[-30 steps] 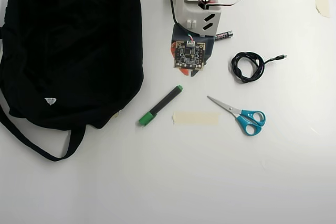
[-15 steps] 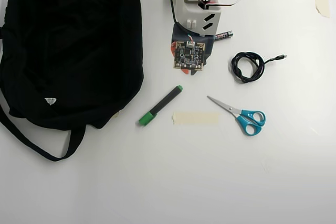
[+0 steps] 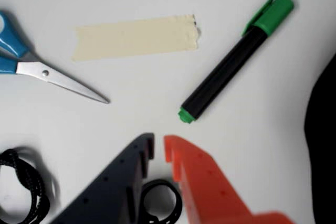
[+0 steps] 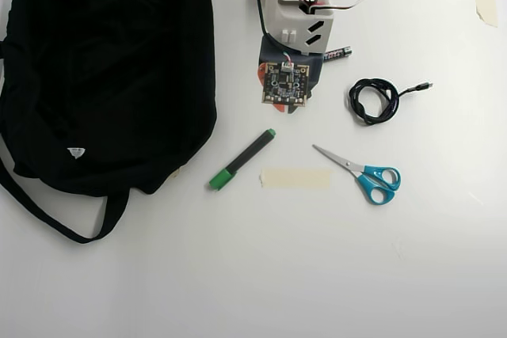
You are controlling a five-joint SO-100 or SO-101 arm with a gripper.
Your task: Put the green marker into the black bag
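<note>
1. White bench (image 4: 261,275) and everything on it lie exactly as they did half a second and a second ago; the overhead view shows no shift in the arm or in any item.
2. One claw (image 3: 159,148), dark blue finger on the left and orange finger on the right in the wrist view, is nearly clenched with only a thin slit between the tips, and it grasps nothing; its tips are poised just short of the marker's small green end.
3. One green marker (image 4: 242,159) lies flat and diagonal on the bench, its green cap (image 3: 273,14) pointing away from the claw and toward the bag.
4. One black bag (image 4: 103,69) lies to the marker's left in the overhead view, its lower edge close to the cap but apart from it; one strap (image 4: 47,211) loops out below the bag.
5. One strip of tape (image 4: 295,178) lies just right of the marker.
6. One pair of scissors (image 4: 360,173) with blue handles lies right of the tape.
7. One coiled black cable (image 4: 374,100) lies above the scissors, well apart from the marker.
8. One battery (image 4: 337,54) is partly hidden beside the arm.
</note>
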